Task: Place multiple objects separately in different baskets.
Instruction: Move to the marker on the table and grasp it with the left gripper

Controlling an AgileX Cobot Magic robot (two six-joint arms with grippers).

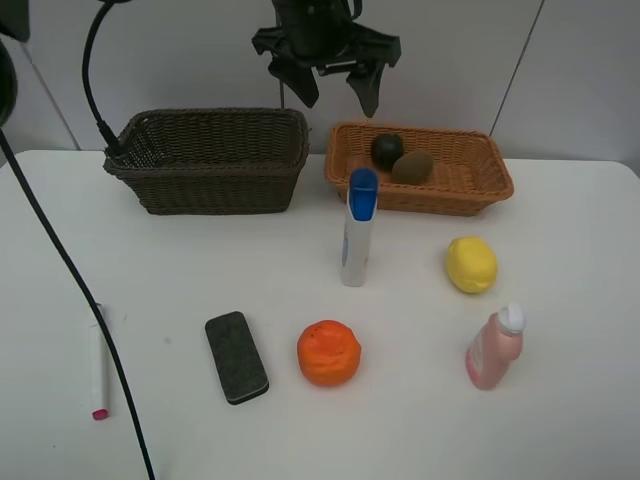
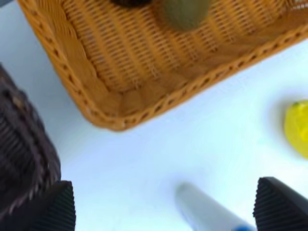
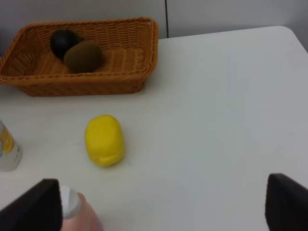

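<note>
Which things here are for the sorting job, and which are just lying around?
For the job: kiwi, mangosteen, lemon, orange, marker, eraser, tube, bottle, dark basket, tan basket.

Just lying about: black cable, trailing over the table.

The black, angular left hand (image 1: 335,92) is made up of a dark central body from which two tapering fingers (image 1: 303,84) are branched, and in its wrist view the fingertips (image 2: 281,206) are shown as matt black wedges scored with fine horizontal ribs. The right hand (image 3: 161,207) is shown only by two blunt black fingertips (image 3: 288,202) of the same matt finish. A thin black cable (image 1: 72,270) is seen over the white tabletop (image 1: 200,260), and a second curved black cable (image 1: 88,60) above it.
</note>
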